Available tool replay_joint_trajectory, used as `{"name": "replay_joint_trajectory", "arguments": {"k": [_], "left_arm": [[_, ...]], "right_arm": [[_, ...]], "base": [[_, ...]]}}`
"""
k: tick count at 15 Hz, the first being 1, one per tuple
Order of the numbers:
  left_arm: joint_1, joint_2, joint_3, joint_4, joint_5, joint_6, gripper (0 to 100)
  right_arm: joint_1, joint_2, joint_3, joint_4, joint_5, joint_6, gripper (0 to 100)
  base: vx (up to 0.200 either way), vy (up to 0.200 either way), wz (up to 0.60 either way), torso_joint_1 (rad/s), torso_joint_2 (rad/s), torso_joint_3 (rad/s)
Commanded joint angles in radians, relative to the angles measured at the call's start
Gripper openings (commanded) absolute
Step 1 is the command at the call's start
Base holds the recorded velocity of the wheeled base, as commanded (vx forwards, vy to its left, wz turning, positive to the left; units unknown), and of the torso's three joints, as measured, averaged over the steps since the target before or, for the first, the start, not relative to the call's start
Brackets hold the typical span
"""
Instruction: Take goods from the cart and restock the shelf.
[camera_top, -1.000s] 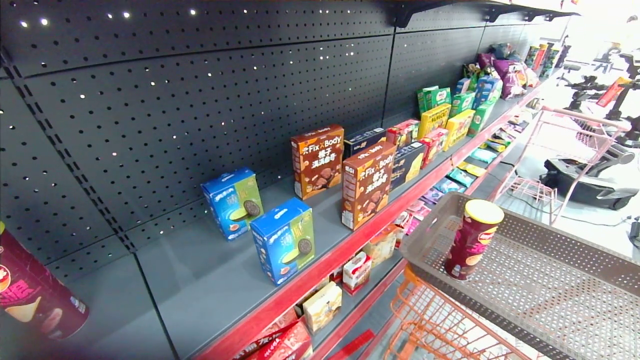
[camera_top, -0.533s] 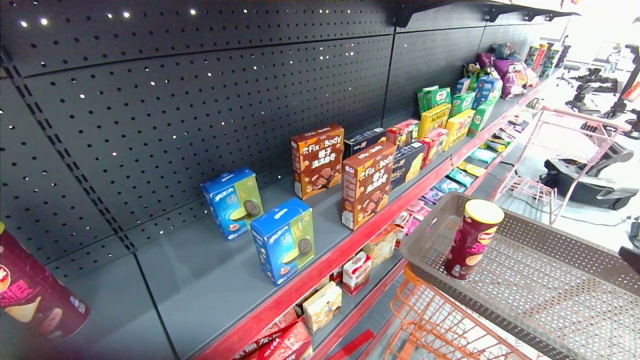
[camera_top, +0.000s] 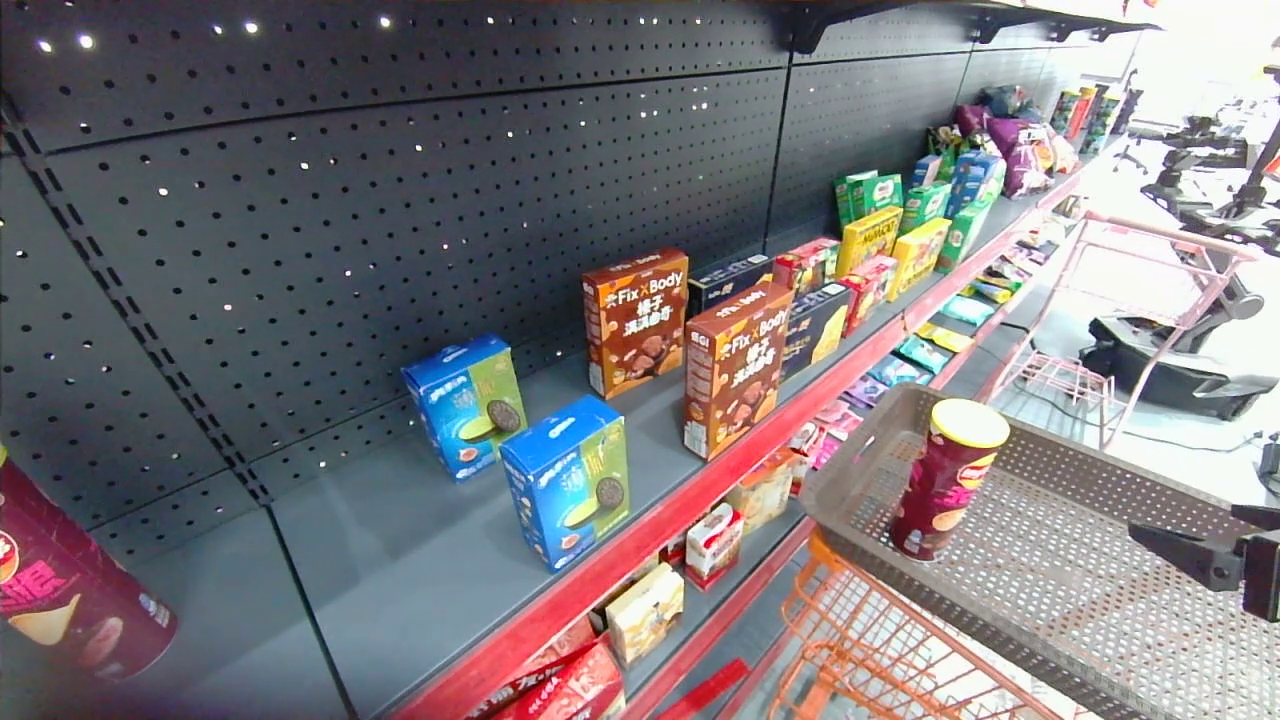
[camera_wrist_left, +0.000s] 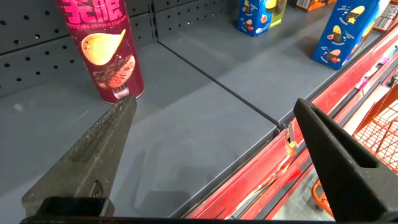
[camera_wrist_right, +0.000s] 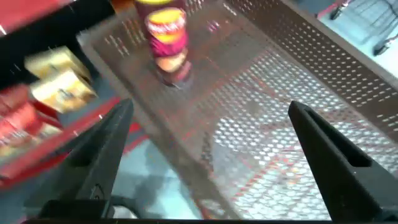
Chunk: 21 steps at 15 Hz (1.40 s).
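Chips can (camera_top: 945, 478) stands upright in the cart basket (camera_top: 1050, 570) corner nearest the shelf (camera_top: 420, 540), so the right end effector (camera_wrist_right: 211, 106), spread wide, should straddle its middle squarely before closing.

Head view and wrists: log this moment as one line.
left gripper: open, over shelf, by shelved chip can | right gripper: open, above cart tray, facing tray chip can | held: nothing | pending: pick tray chip can

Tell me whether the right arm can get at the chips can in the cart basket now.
Probably yes: the open right gripper hangs over the basket, facing the upright chips can, with nothing between them.
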Motion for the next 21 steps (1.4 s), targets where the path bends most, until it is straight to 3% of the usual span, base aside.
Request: {"name": "replay_joint_trajectory", "arguments": {"k": [1, 3, 7, 13, 16, 21], "left_arm": [[0.0, 0.001, 0.0, 0.0, 0.0, -0.001, 100], [0.0, 0.001, 0.0, 0.0, 0.002, -0.001, 100], [0.0, 0.001, 0.0, 0.0, 0.0, -0.001, 100], [0.0, 0.001, 0.0, 0.0, 0.0, -0.001, 100], [0.0, 0.001, 0.0, 0.0, 0.0, -0.001, 100], [0.0, 0.001, 0.0, 0.0, 0.0, -0.001, 100]], "right_arm": [[-0.102, 0.114, -0.011, -0.003, 0.067, -0.062, 100], [-0.102, 0.137, -0.003, -0.021, 0.076, -0.059, 100], [-0.091, 0.206, -0.043, -0.059, 0.202, -0.048, 100], [-0.024, 0.266, -0.146, 0.01, -0.013, -0.017, 100], [0.01, 0.263, -0.238, 0.128, -0.019, 0.018, 100], [0.111, 0.339, -0.284, 0.135, -0.016, 0.067, 100]], "base": [[0.0, 0.0, 0.0, 0.0, 0.0, 0.0], [0.0, 0.0, 0.0, 0.0, 0.0, 0.0], [0.0, 0.0, 0.0, 0.0, 0.0, 0.0], [0.0, 0.0, 0.0, 0.0, 0.0, 0.0], [0.0, 0.0, 0.0, 0.0, 0.0, 0.0], [0.0, 0.0, 0.0, 0.0, 0.0, 0.0]]}}
